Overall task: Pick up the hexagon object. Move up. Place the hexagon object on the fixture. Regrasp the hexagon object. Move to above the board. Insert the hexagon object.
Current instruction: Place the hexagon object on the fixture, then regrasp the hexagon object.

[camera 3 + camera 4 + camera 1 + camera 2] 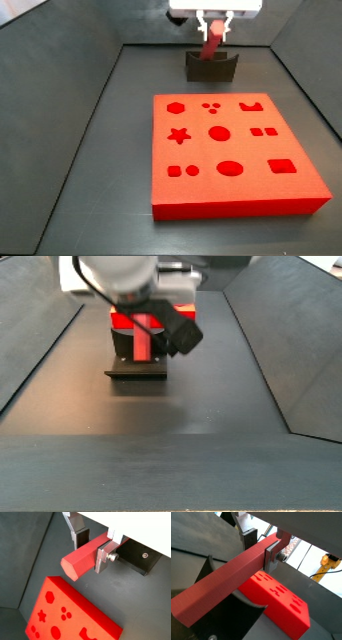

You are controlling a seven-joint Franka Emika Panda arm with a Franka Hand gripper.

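The board (234, 150) is lying flat on the dark floor, well below and forward of the jaws. The fixture (210, 67) is sitting just beneath them. The gripper (92, 548) is clamping the hexagon object (83, 559), its jaws narrowed onto the bar's sides, above the fixture.

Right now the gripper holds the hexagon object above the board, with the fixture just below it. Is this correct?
Not quite. The gripper does hold the hexagon object, but it is not above the board. In a side view it is at the far end of the floor, over the fixture, and the board lies apart, nearer the camera. The fixture is indeed just below the bar.
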